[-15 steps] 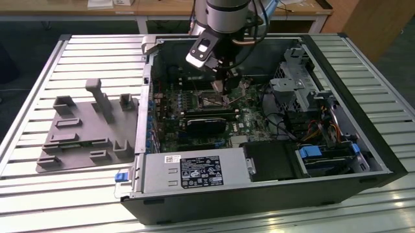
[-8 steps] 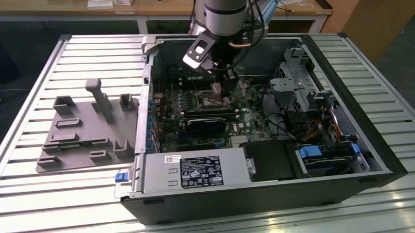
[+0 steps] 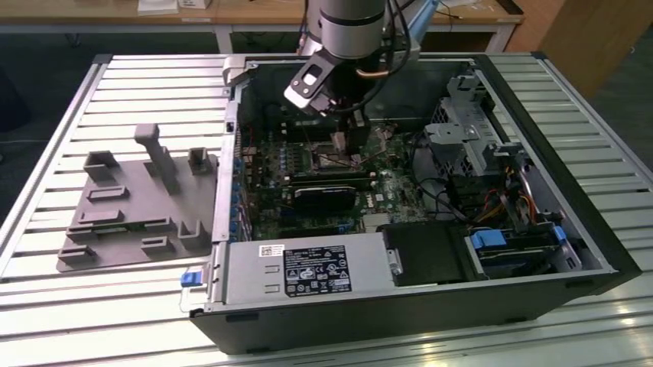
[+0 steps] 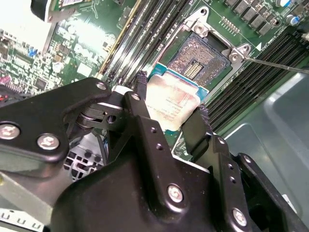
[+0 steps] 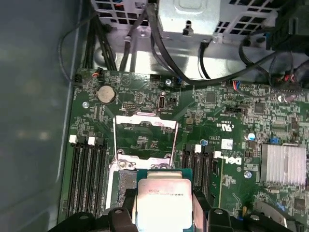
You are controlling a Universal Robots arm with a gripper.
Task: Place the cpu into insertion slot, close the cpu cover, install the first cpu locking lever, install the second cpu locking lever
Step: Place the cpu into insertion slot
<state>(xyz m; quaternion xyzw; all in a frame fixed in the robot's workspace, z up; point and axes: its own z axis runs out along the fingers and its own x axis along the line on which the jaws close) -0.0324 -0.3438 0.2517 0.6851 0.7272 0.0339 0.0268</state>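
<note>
In the exterior view the hand [image 3: 352,149] reaches down into the open computer case [image 3: 571,252] that lies on the slatted worktop [image 3: 102,306]. In the second wrist view its two black fingers [image 4: 147,125] grasp the cpu [image 4: 169,106] by opposite edges, just beside the insertion slot [image 4: 193,60], whose contacts lie bare. In the first wrist view the cpu cover [image 5: 145,118] stands open behind the insertion slot, and the cpu overlaps the slot's near edge, not seated.
</note>
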